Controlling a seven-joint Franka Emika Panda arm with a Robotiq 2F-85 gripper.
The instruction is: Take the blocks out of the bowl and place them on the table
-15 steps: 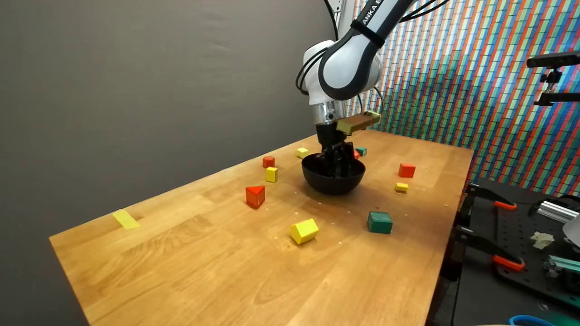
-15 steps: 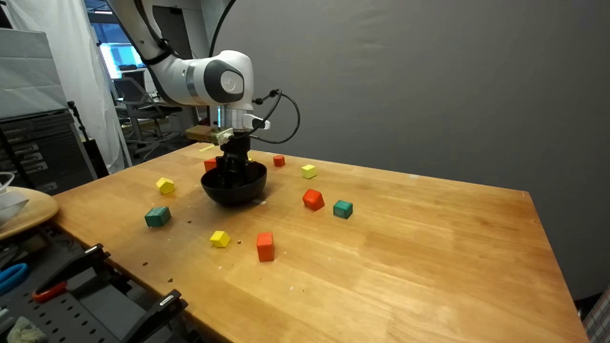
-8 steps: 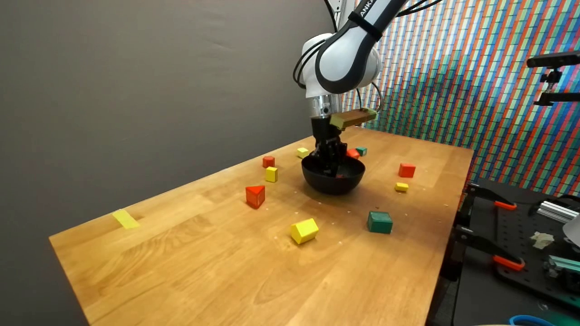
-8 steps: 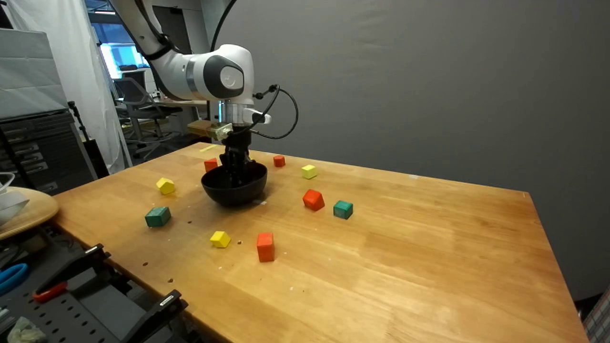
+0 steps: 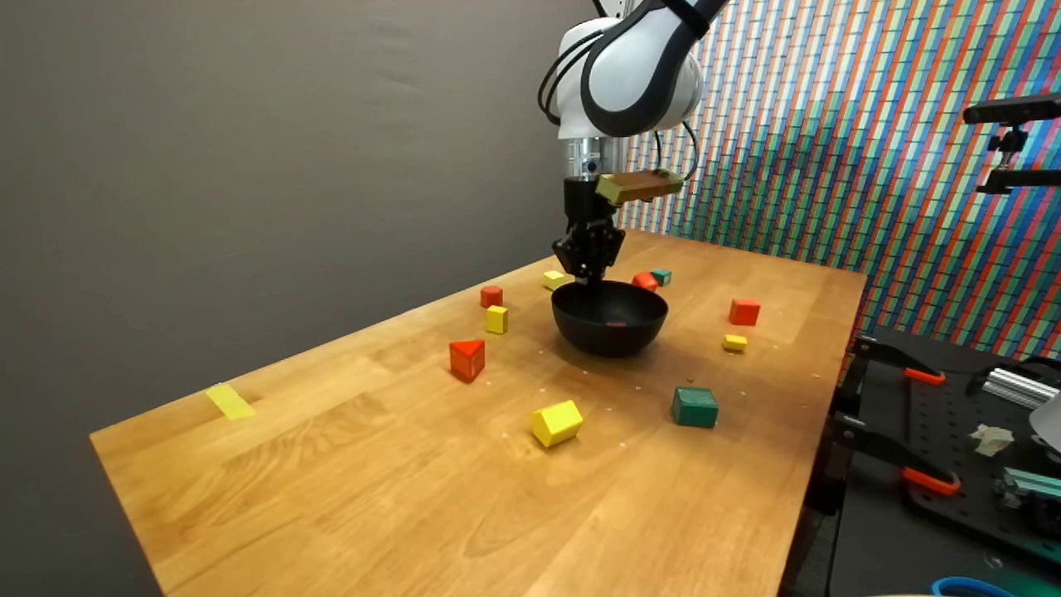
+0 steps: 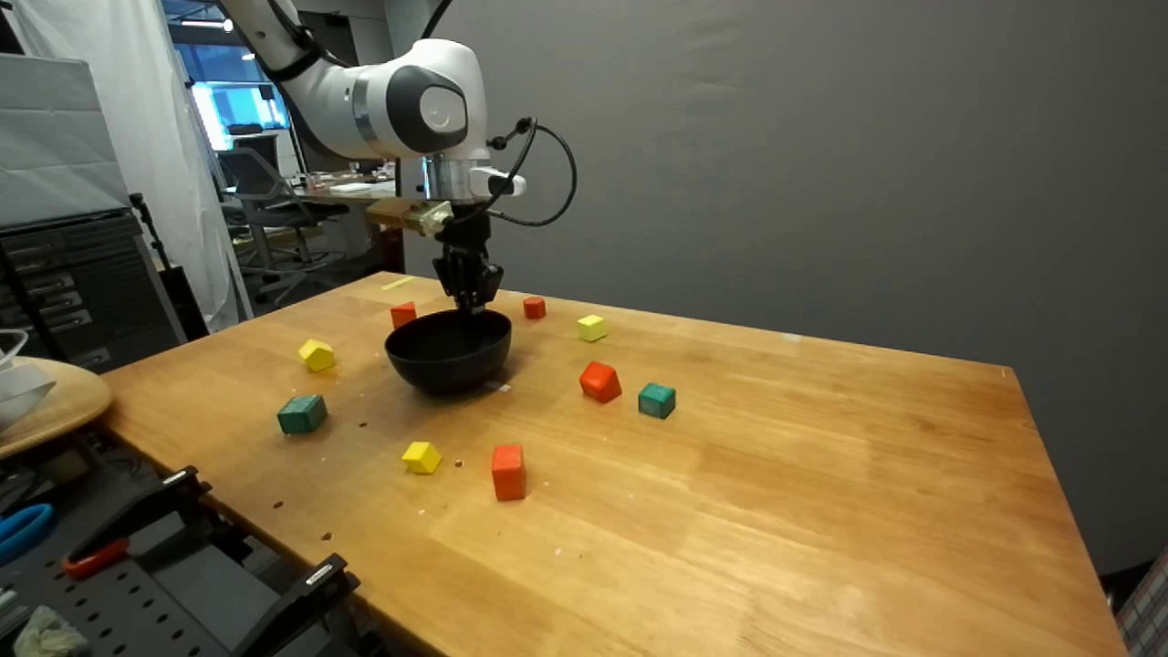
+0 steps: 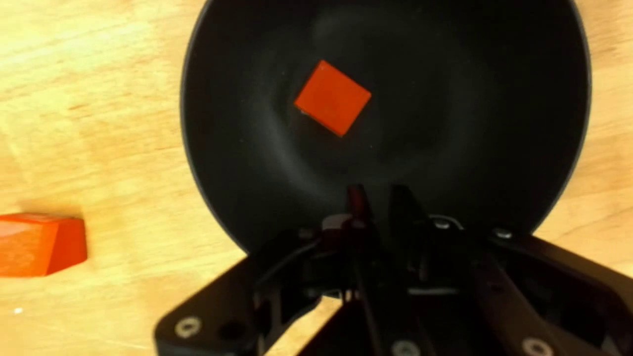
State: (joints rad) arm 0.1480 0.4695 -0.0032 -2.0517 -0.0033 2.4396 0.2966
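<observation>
Nearly there! Approx. ten coloured blocks (image 5: 695, 407) out on the surface (image 5: 373, 497), L & R of the black bowl (image 5: 609, 340); just one red block (image 7: 333, 98) visible inside. Hand (image 7: 378, 195) clenched, nothing seen in it, nr. bowl's far rim. Prob. one pick left.

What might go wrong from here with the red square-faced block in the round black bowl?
The red square-faced block lies askew to the shut black claw in the wrist view, so gripping without turning might slip off its corners. Lowering the claw unopened could push the block. Both exterior views show the claw close to the rim of the round black bowl, so descending there may tip it.
</observation>
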